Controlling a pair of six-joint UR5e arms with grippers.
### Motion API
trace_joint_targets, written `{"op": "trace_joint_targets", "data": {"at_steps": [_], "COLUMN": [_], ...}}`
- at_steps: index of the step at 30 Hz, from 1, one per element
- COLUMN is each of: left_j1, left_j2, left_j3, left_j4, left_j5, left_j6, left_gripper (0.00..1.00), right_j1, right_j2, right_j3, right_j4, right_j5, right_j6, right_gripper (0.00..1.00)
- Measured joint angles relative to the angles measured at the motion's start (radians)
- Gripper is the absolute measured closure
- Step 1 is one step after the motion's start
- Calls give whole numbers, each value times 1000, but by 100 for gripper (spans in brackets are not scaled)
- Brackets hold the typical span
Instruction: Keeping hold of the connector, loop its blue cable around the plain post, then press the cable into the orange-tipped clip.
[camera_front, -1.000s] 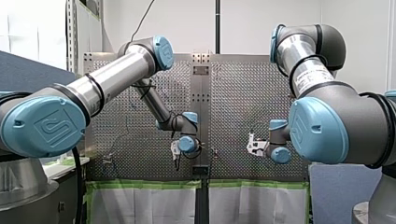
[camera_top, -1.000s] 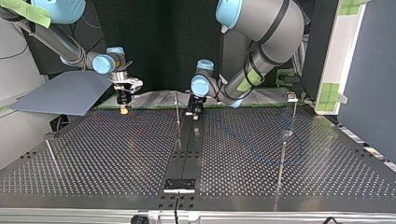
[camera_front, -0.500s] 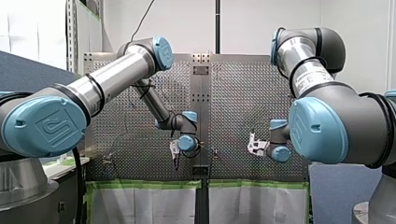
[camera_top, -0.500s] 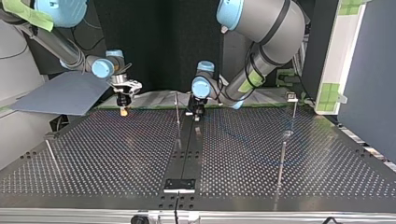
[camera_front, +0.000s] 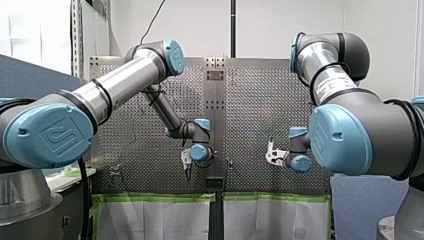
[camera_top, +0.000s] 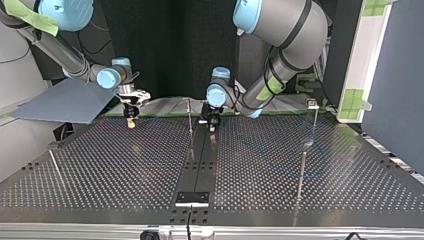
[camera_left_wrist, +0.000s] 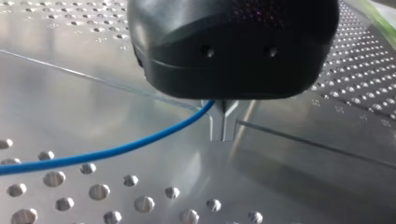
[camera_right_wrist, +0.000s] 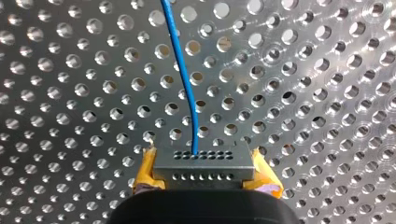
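Grippers both low near the counter (camera_front: 260, 100) in the front view, well apart: left gripper (camera_front: 187, 162) just beside the dark centre strip (camera_front: 215, 110), right gripper (camera_front: 270, 155) further toward the view's right. Finger state not readable from here.

Top view: right gripper (camera_top: 131, 121) at the view's left, close to the counter's far edge, yellow pads (camera_top: 131, 124) pointing down just above the perforated surface. Left gripper (camera_top: 211, 122) near the middle, over the centre strip, tips down at the surface, just beside a thin upright post (camera_top: 190, 120). More thin posts (camera_top: 301, 172) standing elsewhere on the counter, too small to tell plain post from clip.

Left wrist view: black gripper body overhead, metal fingers (camera_left_wrist: 218, 126) meeting at their tips in a Y, close above the smooth strip. Threaded through the fork of that Y, in a narrow grip, the blue cable (camera_left_wrist: 116, 150), running away to one side over the holes.

Right wrist view: yellow pads (camera_right_wrist: 146, 168) clamped on either end of the grey connector (camera_right_wrist: 204, 167), with two rows of small holes on its face. From the upper row at mid-width, the blue cable again, bending slightly, then running ahead across the perforated plate.
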Motion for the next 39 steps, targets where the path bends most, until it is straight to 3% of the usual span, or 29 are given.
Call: {"op": "trace_joint_targets", "data": {"at_steps": [8,16,32,33,34,35,36,37,39], "left_j1": [3,5,10,10,9,9,8,7,5], "left_j2": [0,0,0,0,0,0,0,1,1], "left_j3": [4,12,13,13,13,13,13,13,13], "left_j4": [-4,-9,-10,-9,-8,-7,-8,-8,-13], "left_j5": [1,4,22,25,27,30,32,34,35], "left_j6": [-6,-12,-19,-18,-17,-15,-12,-10,-3], "left_gripper": [100,100,100,67,67,43,28,28,0], "right_j1": [-6,-8,-9,-9,-8,-8,-9,-9,-9], "right_j2": [1,3,6,6,7,7,7,8,8], "right_j3": [-13,-21,-34,-34,-34,-34,-34,-34,-34], "right_j4": [8,12,23,23,24,24,24,24,24], "right_j5": [-2,-25,-31,-31,-31,-31,-31,-31,-31], "right_j6": [2,5,10,10,10,10,10,10,10], "right_gripper": [100,100,100,100,100,100,100,100,100]}}
